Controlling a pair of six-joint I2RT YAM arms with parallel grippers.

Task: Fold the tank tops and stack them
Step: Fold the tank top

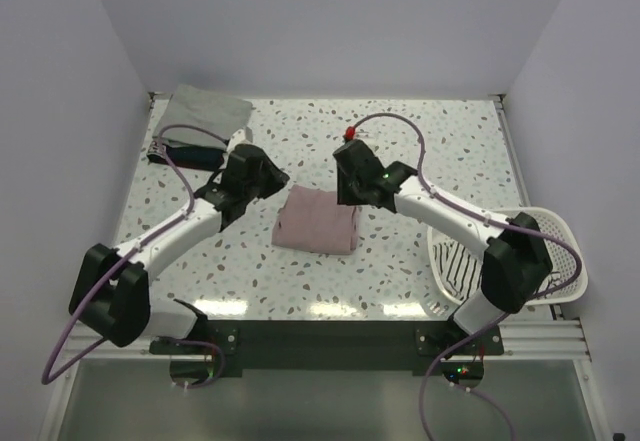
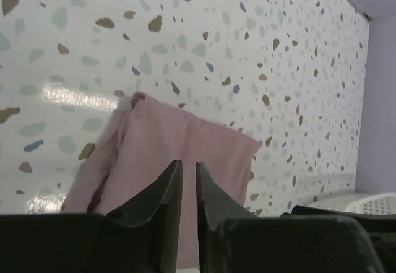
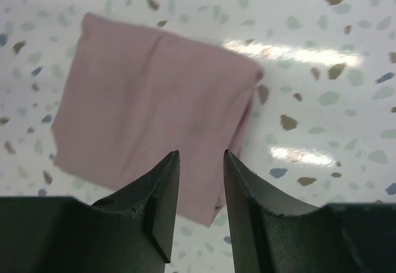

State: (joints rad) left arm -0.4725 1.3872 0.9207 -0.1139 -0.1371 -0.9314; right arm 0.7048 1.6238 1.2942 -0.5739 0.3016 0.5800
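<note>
Left claw (image 2: 189, 183) hangs over the bench (image 1: 420, 141) with its two dark fingers drawn almost together, only a thin slit between the tips and nothing caught in it. Right claw (image 3: 201, 174) hangs nearby with its fingers a little apart, also holding nothing. Between and just below them lies the pink tank top (image 1: 317, 219), folded into a neat, roughly square packet and lying flat near the middle of the bench. From above, the left claw sits just off the packet's far left corner and the right claw over its far right corner. Neither claw touches the cloth in the wrist views. One side of the packet shows layered edges where the fabric is doubled over. At the far left corner of the bench a grey-green top (image 1: 210, 111) lies folded on a dark navy top (image 1: 180, 154), whose edge shows along the near side of the pile. At the right edge of the bench stands a white slotted basket (image 1: 560, 223), and a striped top (image 1: 458, 266) lies inside it, partly hidden by the right arm.
</note>
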